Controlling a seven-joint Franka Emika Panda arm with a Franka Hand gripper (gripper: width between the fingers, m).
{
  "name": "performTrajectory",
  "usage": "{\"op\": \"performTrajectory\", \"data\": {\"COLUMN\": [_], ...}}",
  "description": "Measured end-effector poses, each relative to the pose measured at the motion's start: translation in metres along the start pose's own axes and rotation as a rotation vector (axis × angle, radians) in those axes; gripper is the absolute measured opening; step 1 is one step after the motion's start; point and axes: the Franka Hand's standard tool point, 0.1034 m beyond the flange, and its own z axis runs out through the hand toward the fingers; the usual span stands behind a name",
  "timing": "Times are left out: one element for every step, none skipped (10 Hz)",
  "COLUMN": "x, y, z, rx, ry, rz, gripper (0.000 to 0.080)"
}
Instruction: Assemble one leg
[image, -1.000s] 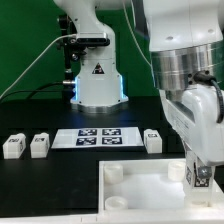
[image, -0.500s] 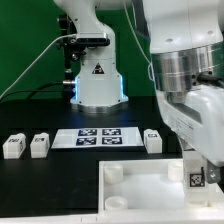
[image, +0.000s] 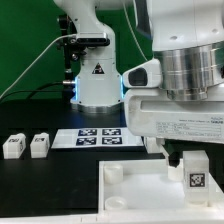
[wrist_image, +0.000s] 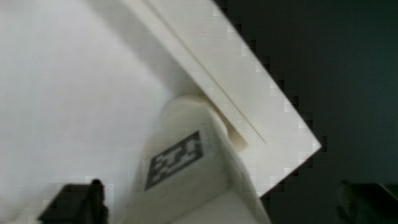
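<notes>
A white leg (image: 196, 181) with a square tag stands upright at the white panel's (image: 130, 190) near corner, on the exterior view's right. My gripper (image: 196, 176) hangs straight over it, jaws either side. In the wrist view the leg (wrist_image: 187, 160) rises by the panel's edge (wrist_image: 214, 60). The dark fingertips (wrist_image: 75, 202) stand apart from its sides with a gap showing, so the gripper (wrist_image: 221, 205) is open around it. Two more legs (image: 14, 146) (image: 40, 145) sit on the black table at the left.
The marker board (image: 98, 137) lies flat in the middle, in front of the robot base (image: 97, 80). The panel has raised round corner sockets (image: 113, 172). My wrist body (image: 180, 110) covers the table behind the panel on the right.
My wrist has turned about its upright axis and now shows its broad side. The leg stays at the same panel corner. The leg beside the marker board is now partly hidden behind the arm.
</notes>
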Motion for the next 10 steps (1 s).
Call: {"op": "performTrajectory", "data": {"x": [0.0007,0.0048,0.0047,0.0045,0.0044,0.0037,0.0038,0.004,0.0041,0.0045], "y": [0.002,0.0039,0.0026,0.003,0.0031,0.0022,0.0028,0.0033,0.0038,0.0042], "z": [0.0005,-0.0001,-0.0002,0.0003,0.0003,0.0005,0.0007,0.0008,0.0009,0.0009], "rx": [-0.026,-0.037,-0.042,-0.041,-0.041,-0.036,-0.035,-0.034,-0.03,-0.029], "ry": [0.0,0.006,0.012,0.011,0.011,0.011,0.012,0.013,0.012,0.013], "rz": [-0.159,-0.326,-0.338,-0.334,-0.318,-0.218,-0.103,-0.019,0.071,0.196], "gripper": [0.0649,0.0649,0.0649,0.0525,0.0525,0.0385,0.0292,0.0292,0.0293,0.0293]}}
